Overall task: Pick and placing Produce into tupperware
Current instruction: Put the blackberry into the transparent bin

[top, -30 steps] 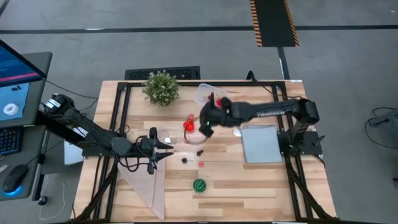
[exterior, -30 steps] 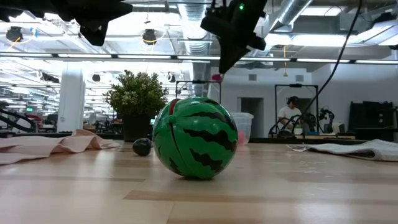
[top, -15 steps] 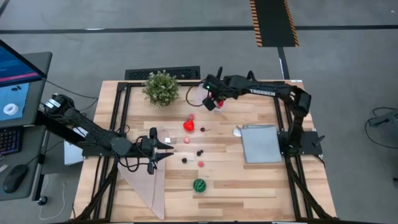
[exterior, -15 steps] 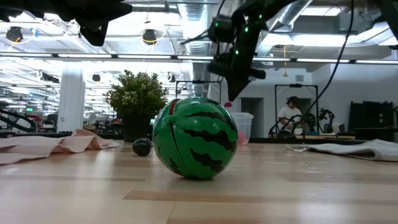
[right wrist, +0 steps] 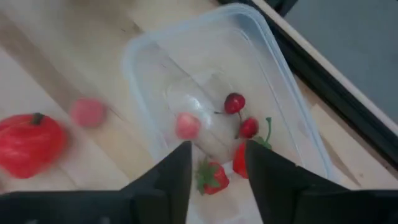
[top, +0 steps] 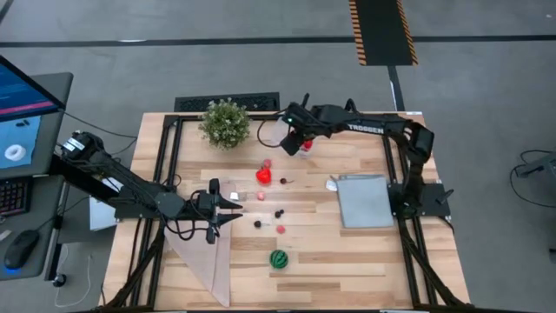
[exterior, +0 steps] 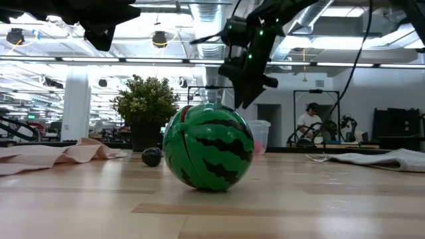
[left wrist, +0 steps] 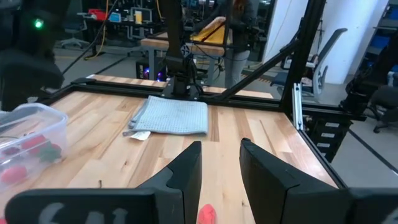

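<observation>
The right gripper (top: 298, 144) hangs over the tub (right wrist: 211, 93) at the tabletop's (top: 330, 252) far edge, roughly twelve o'clock from the middle; its fingers (right wrist: 168, 180) are spread with a gap between them and hold nothing. Through that gap the right wrist view shows a pink piece (right wrist: 186, 126) blurred inside the tub's outline; whether it rests on the bottom cannot be told. Lying in the tub are two cherries (right wrist: 234, 103), a strawberry (right wrist: 213, 177) and another red piece partly behind one finger.

On the bare wood at about seven o'clock from the tub sit a red tomato (top: 263, 176) and, just beside it, a small pink ball (top: 268, 163). Nearer the middle lie more small pieces, pink, dark and red (top: 281, 229). The watermelon ball (top: 279, 258) stands toward six o'clock, well apart from the tub.

The left gripper (top: 236, 207) waits at nine o'clock over a beige cloth (top: 207, 261), its fingers (left wrist: 186, 174) slightly parted and pinching nothing. A plant (top: 225, 123) stands at eleven o'clock, a grey sheet (top: 365, 200) lies at three o'clock
</observation>
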{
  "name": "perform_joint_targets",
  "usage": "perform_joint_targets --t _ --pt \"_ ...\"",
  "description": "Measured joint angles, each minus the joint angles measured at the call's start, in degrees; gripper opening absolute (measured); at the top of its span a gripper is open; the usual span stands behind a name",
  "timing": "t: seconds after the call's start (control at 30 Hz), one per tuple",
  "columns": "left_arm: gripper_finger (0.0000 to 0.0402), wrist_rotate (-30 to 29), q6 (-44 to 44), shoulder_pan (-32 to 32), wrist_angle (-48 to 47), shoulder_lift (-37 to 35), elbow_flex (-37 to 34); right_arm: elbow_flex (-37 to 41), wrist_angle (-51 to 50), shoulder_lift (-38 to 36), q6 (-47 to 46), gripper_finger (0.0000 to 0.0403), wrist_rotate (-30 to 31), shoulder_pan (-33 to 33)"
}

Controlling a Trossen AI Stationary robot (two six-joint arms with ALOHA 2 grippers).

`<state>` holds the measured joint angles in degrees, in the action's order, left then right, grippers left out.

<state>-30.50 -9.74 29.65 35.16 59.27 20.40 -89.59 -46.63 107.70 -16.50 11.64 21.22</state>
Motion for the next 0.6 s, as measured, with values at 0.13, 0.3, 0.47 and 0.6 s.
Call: perform_joint_targets --t 0.13,0.3,0.47,0.6 --pt "0.0097 -0.33 0.00 0.00 0.02 0.00 0.00 -0.01 0.00 -2.12 -0.37 0.0205 -0.05 -3.19" --pt "0.0097 -0.90 0.00 0.00 0.02 0.00 0.00 -0.01 1.06 -4.49 -0.58 0.0223 0.27 -8.58" --pt "0.0097 -1.36 0.00 0.00 0.02 0.00 0.00 -0.01 4.11 -4.68 -2.86 0.0226 0.34 -15.09" --pt "0.0097 -1.40 0.01 0.00 -0.13 0.00 -0.02 -0.01 7.07 -4.30 -4.41 0.0226 0.34 -20.28"
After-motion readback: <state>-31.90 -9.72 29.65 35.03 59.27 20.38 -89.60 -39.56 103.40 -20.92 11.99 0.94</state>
